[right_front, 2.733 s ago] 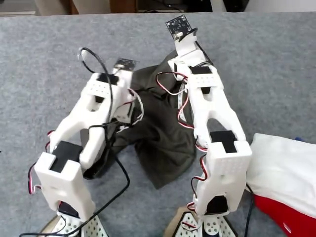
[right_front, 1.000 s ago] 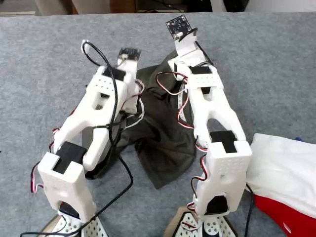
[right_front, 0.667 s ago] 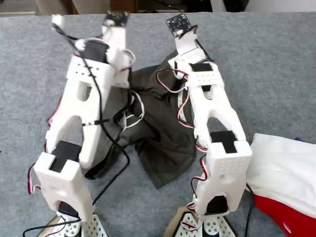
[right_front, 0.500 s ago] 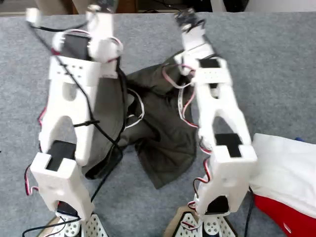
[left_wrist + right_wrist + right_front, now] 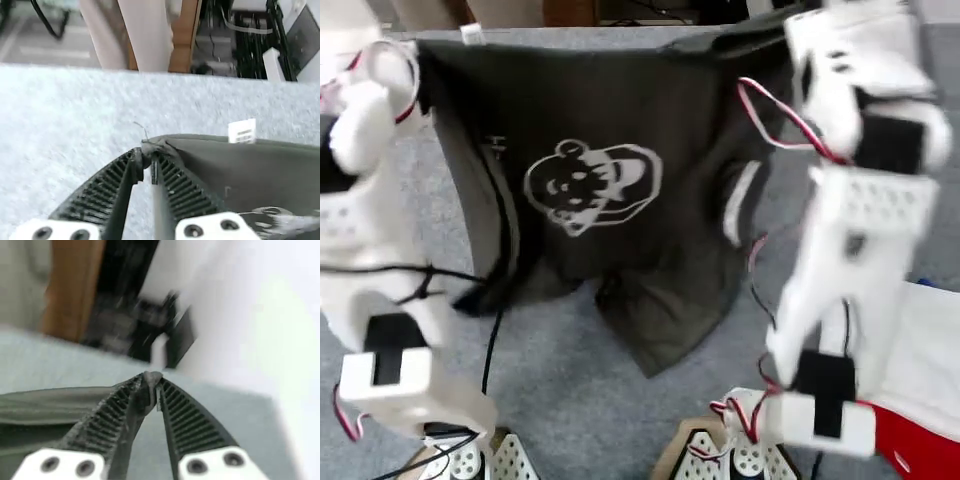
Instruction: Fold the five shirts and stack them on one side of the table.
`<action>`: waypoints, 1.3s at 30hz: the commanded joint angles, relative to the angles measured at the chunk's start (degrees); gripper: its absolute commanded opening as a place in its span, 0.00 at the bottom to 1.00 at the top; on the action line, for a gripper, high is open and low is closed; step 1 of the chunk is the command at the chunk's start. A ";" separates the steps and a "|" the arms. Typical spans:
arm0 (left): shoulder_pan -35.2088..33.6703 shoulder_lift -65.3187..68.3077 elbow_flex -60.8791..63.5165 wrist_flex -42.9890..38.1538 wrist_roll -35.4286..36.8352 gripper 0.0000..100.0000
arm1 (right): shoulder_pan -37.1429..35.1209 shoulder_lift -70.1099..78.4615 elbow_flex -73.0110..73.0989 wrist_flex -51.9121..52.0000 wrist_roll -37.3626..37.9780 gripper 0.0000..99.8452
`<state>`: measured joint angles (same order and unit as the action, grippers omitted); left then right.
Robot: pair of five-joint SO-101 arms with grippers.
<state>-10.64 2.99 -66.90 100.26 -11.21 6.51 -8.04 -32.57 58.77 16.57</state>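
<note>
While arms stand raised apart, left gripper (image 5: 145, 160), right gripper (image 5: 152, 382) each clamp one dark shirt (image 5: 650, 120); one white shirt (image 5: 935, 350), one red shirt (image 5: 920, 450) aside.

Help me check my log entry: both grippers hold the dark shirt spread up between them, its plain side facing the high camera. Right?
Not quite. The left gripper and right gripper do hold the dark shirt spread up between them, but the side facing the high camera is not plain: the high view shows a white cartoon print on it.
</note>
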 commanded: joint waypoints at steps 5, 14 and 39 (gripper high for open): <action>-0.88 -12.44 -1.93 0.53 -8.44 0.02 | 3.12 -15.25 -15.08 4.75 5.63 0.00; -10.90 -19.82 -1.93 0.53 -9.67 0.02 | 0.75 -24.66 -20.26 5.10 11.69 0.01; -5.89 -56.48 83.34 -27.43 2.29 0.02 | -21.67 -30.81 15.34 9.05 15.82 0.00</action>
<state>-13.89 -53.80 3.96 86.29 -10.24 -13.36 -38.90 -25.71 73.19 32.75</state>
